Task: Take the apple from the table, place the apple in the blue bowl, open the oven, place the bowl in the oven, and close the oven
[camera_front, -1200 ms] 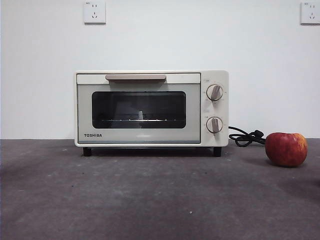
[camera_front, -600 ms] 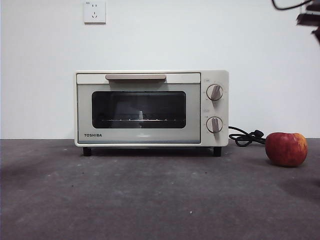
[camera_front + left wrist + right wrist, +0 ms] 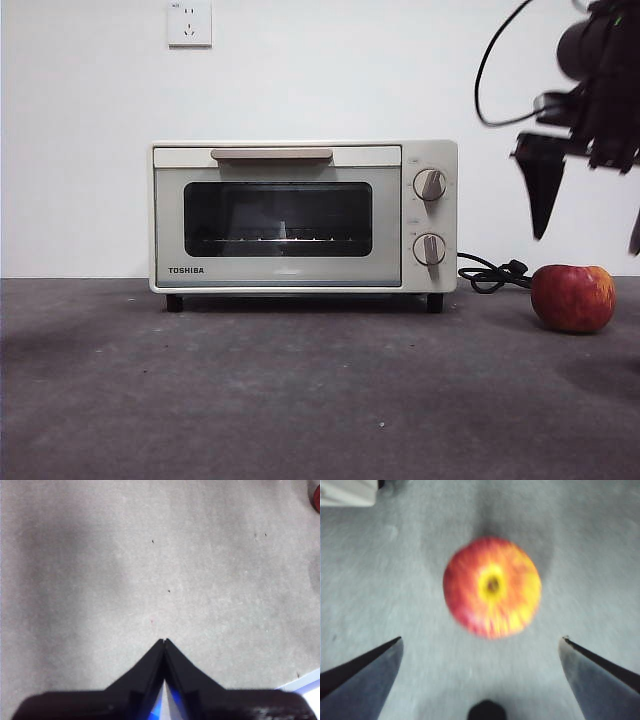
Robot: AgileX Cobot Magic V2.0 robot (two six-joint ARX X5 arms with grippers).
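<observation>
The red apple (image 3: 572, 298) with yellow streaks sits on the dark grey table (image 3: 300, 390), to the right of the oven. My right gripper (image 3: 587, 245) hangs open in the air just above it, not touching. In the right wrist view the apple (image 3: 492, 586) lies stem-up ahead of the wide-spread right gripper (image 3: 481, 638). The cream TOSHIBA oven (image 3: 303, 216) stands at the back with its glass door shut. My left gripper (image 3: 164, 641) is shut on nothing over bare table (image 3: 150, 555). The blue bowl is out of view.
The oven's black cord (image 3: 492, 274) lies coiled between the oven and the apple. A corner of the oven (image 3: 347, 492) shows in the right wrist view. A pale edge (image 3: 305, 682) crosses one corner of the left wrist view.
My right arm has come down from the upper right corner of the front view and now hangs just above the apple. The apple and oven have not moved.
</observation>
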